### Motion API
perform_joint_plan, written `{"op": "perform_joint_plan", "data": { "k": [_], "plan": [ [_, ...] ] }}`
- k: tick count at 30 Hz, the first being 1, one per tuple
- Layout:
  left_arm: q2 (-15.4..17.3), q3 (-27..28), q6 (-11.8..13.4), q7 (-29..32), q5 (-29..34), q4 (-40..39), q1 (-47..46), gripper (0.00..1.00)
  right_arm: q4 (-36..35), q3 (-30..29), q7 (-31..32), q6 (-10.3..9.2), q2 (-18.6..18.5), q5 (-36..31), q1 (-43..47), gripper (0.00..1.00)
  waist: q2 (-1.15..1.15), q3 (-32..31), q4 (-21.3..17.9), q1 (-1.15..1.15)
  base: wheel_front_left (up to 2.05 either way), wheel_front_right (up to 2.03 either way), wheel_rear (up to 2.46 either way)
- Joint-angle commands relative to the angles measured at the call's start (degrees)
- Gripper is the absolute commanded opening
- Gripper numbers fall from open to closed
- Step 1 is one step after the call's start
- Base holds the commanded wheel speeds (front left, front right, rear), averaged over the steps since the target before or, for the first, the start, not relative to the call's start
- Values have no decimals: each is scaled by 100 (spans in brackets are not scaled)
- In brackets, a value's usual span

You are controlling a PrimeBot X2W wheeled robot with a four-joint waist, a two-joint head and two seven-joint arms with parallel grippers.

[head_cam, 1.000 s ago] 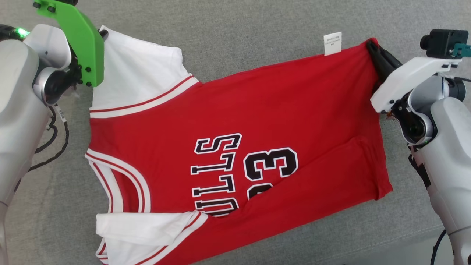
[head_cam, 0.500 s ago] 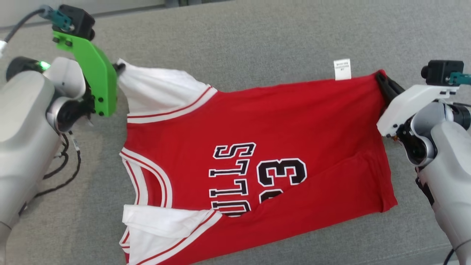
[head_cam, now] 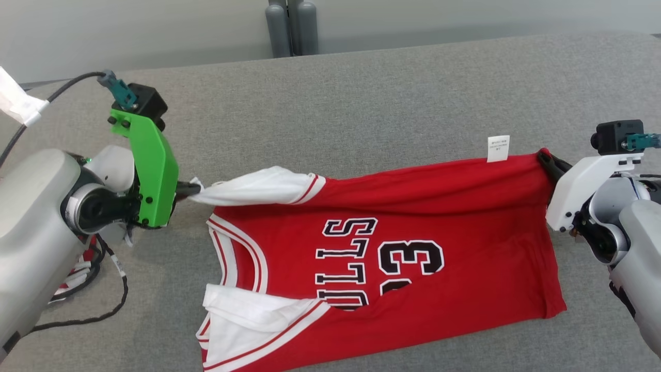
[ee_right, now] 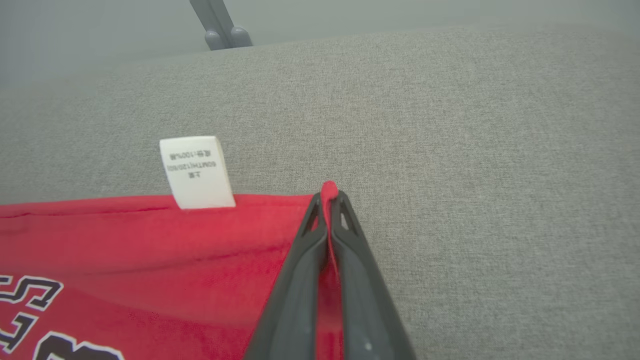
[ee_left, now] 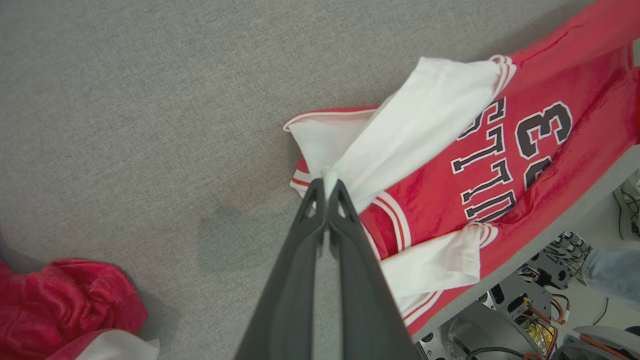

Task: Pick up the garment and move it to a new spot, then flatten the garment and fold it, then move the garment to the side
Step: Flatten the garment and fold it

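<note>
The garment (head_cam: 413,222), a red jersey with white sleeves and black lettering, is lying printed side up across the near half of the grey padded surface (head_cam: 392,88), collar end to the left and hem to the right. The left gripper (head_cam: 190,189) is clamping its two dark fingers tight on the tip of the far white sleeve (head_cam: 258,187), which is stretching out leftward in a taut point. The right gripper (head_cam: 549,160) is pinching the far right corner of the hem, fingers pressed together with red cloth between them, just right of the white care label (head_cam: 499,149) that is poking out past the far edge. That far edge is running nearly straight between the two grippers. The near white sleeve (head_cam: 258,310) is lying folded over the chest, and in the left wrist view the jersey's near side is reaching the near rim of the surface. Bare grey surface is lying wide open on the far side, up to two grey posts (head_cam: 289,26), with narrower strips left of the collar and right of the hem. A crumpled red cloth (ee_left: 65,295) is sitting on the left by the left arm, apart from the jersey.
</note>
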Motion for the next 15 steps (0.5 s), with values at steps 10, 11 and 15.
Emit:
{"op": "perform_joint_plan", "data": {
  "k": [10,11,15],
  "plan": [
    [293,-231,446,862,-520,-1005,570,0,-126,846,289,1,-566,578,-9,0,0,-103,178,0,0,0,0],
    [322,-252,480,912,-543,-1083,604,0,-170,938,348,1,-621,655,4,0,0,-109,180,0,0,0,0],
    [453,-329,619,1095,-672,-1387,790,0,-429,1377,631,1,-924,954,83,0,0,-161,162,0,0,0,0]
  ]
}}
